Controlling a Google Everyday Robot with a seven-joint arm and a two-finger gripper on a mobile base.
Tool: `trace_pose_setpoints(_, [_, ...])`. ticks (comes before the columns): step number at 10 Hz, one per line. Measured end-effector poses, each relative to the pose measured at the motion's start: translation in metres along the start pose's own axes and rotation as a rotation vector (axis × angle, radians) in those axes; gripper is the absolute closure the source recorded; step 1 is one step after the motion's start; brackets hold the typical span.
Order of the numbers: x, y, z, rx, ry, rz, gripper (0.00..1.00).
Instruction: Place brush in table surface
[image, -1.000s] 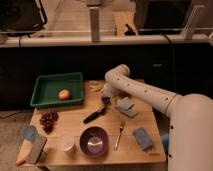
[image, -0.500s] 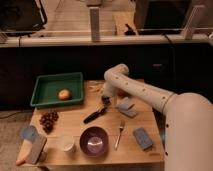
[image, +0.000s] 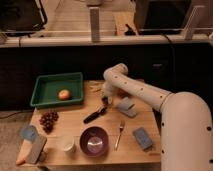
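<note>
The brush lies flat on the table surface, its slim black handle slanting from lower left to upper right at the table's middle. Its upper right end sits right under my gripper, so the bristle head does not show. My gripper hangs at the end of the white arm, which reaches in from the lower right. It stands just above or at the brush's upper end; I cannot tell whether it touches it.
A green tray with an orange fruit sits at the back left. Grapes, a purple bowl, a white cup, a silver fork and two blue-grey pads lie around.
The brush lies in the same place. The gripper stays at its upper end; the arm's large right segment has shifted slightly.
</note>
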Motion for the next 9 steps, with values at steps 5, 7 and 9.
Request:
trace_pose_setpoints(5, [-0.0019, -0.0034, -0.0023, -0.019, -0.007, -0.012, 0.95])
trace_pose_setpoints(7, [-0.0031, -0.0068, -0.0016, -0.027, -0.013, -0.018, 0.95])
trace_pose_setpoints(9, [-0.0027, -0.0061, -0.0026, -0.038, -0.016, -0.017, 0.95])
